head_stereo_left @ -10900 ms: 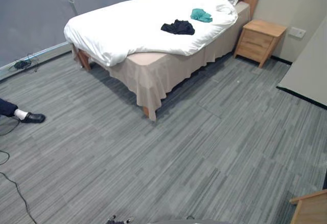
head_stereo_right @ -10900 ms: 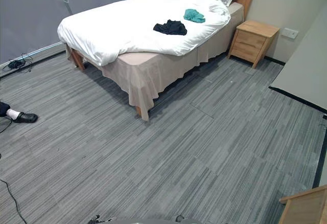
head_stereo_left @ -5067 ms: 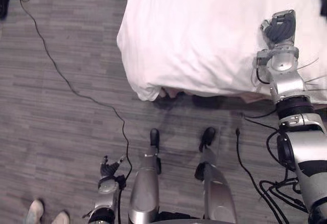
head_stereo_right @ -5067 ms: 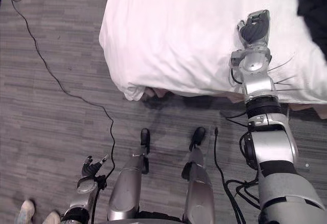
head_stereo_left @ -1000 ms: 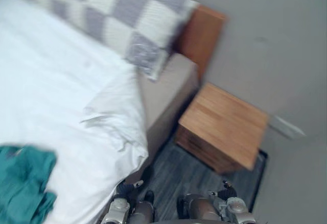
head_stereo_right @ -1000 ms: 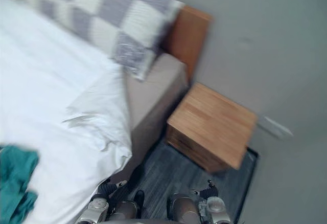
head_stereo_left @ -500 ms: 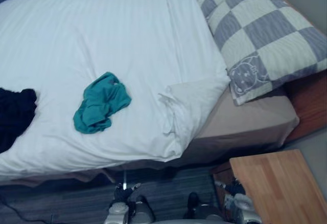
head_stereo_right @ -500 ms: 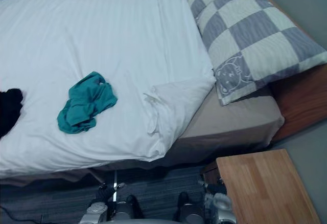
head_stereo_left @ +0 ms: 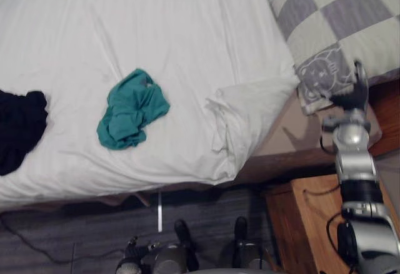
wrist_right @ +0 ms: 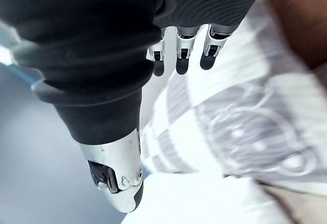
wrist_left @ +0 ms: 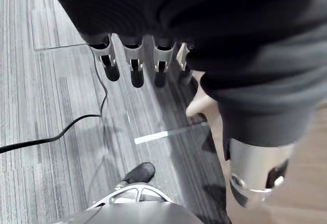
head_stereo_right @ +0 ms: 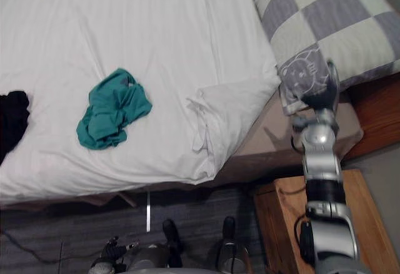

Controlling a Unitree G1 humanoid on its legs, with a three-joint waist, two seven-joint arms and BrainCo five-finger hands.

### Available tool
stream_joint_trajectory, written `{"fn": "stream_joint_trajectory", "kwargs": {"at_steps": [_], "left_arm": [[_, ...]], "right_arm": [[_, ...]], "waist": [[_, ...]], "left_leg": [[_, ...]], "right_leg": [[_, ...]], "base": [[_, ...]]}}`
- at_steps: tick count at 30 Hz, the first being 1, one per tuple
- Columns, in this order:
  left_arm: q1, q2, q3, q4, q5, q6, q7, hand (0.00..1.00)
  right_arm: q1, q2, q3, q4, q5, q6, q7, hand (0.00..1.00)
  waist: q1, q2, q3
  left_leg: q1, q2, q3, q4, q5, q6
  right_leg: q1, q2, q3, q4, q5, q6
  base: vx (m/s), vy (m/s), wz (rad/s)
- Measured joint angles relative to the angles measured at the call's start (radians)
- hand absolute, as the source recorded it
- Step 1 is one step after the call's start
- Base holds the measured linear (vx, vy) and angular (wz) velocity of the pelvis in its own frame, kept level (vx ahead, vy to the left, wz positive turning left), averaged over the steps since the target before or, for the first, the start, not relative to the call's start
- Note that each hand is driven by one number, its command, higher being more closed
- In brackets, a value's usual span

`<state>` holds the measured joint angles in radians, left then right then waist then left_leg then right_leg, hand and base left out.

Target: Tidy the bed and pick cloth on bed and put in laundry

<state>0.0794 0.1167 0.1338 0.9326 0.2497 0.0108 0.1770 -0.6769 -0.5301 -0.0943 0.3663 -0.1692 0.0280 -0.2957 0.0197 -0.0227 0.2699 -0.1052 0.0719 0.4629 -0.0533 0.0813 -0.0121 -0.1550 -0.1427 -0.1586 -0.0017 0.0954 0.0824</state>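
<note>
Early stage: teal cloth (head_stereo_left: 131, 108) and black cloth (head_stereo_left: 19, 127) are lying uncollected on the rumpled duvet (head_stereo_left: 156, 24); right hand (head_stereo_left: 354, 91) is hovering empty, fingers straight, by the checked pillow (head_stereo_left: 337, 11), left hand (wrist_left: 136, 69) hanging slack, empty.

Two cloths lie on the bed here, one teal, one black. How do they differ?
The teal cloth is bright and wholly in view; the black cloth is dark and cut off by the head view's left edge. The teal cloth lies nearer the checked pillow than the black cloth. Both lie crumpled on the white duvet.
</note>
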Motion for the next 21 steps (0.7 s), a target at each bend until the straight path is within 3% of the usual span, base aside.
{"fn": "stream_joint_trajectory", "kwargs": {"at_steps": [6,10,11,15,21], "left_arm": [[-0.072,0.01,-0.043,-0.016,-0.003,-0.014,0.019,0.0],[-0.117,0.023,-0.091,-0.033,-0.017,-0.019,0.043,0.0],[-0.137,0.024,-0.107,-0.033,-0.023,-0.02,0.047,0.0],[-0.153,0.023,-0.138,-0.029,-0.029,-0.02,0.064,0.0],[-0.159,0.023,-0.142,-0.02,-0.043,-0.018,0.071,0.0]], "right_arm": [[-0.255,-0.069,0.226,0.096,-0.001,-0.025,0.026,0.0],[-0.309,-0.078,0.3,0.181,-0.027,-0.021,0.048,0.0],[-0.31,-0.077,0.314,0.211,-0.032,-0.021,0.056,1.0],[-0.313,-0.066,0.33,0.266,-0.038,-0.025,0.056,1.0],[-0.306,-0.066,0.324,0.317,-0.071,-0.027,0.058,1.0]], "waist": [[0.027,0.023,0.135],[0.039,0.032,0.181],[0.053,0.038,0.194],[0.052,0.059,0.207],[0.05,0.06,0.207]], "left_leg": [[-0.094,0.001,-0.025,0.014,0.03,0.013],[-0.178,0.014,-0.053,0.069,0.03,0.013],[-0.195,0.019,-0.057,0.081,0.029,0.013],[-0.24,0.031,-0.07,0.131,0.014,0.018],[-0.209,0.032,-0.058,0.117,0.011,0.01]], "right_leg": [[-0.08,0.0,-0.012,0.004,0.031,-0.016],[-0.138,0.001,-0.028,0.022,0.037,-0.025],[-0.154,0.002,-0.026,0.034,0.037,-0.025],[-0.186,0.003,-0.028,0.056,0.036,-0.027],[-0.176,0.004,-0.013,0.07,0.028,-0.038]], "base": [[-0.03,-0.002,0.08],[0.0,-0.011,0.14],[0.0,-0.022,0.05],[-0.03,-0.009,0.02],[-0.04,0.0,-0.07]]}}
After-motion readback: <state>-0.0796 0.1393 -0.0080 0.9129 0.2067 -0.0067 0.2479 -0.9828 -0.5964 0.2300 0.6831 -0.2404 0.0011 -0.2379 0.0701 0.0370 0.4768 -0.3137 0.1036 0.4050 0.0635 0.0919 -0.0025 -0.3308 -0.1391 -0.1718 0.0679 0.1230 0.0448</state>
